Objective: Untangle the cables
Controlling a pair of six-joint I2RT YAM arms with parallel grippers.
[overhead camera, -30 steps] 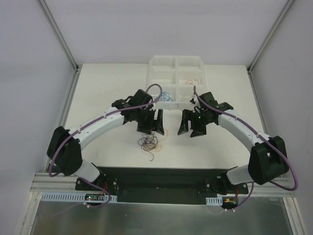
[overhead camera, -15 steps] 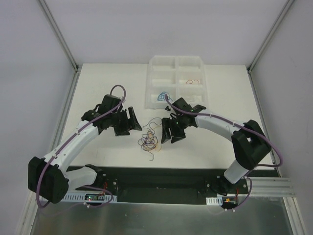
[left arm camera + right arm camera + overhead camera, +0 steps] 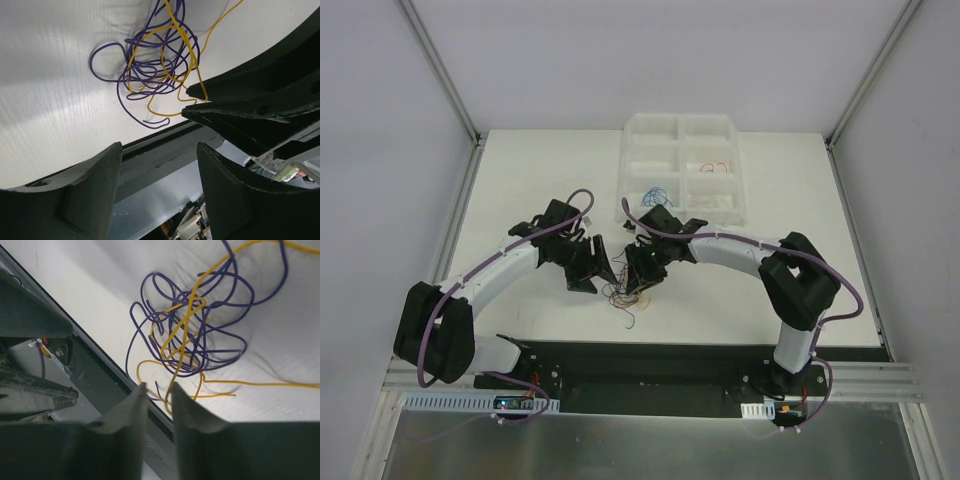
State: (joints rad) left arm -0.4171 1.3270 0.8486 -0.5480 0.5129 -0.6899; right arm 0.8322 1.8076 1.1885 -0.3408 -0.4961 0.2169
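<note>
While knotted on the table [image 3: 540, 170], lie as cables [image 3: 623, 292] between left gripper [image 3: 595, 270] and right gripper [image 3: 642, 275]. Sit ahead of the left jaws, held apart, and at the tips of the right jaws, nearly shut.

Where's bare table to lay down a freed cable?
Bare table lies left of the compartment tray, beyond the left arm, and left of the right arm's elbow. Crowded centre: left claw and right claw flank the cable tangle.
</note>
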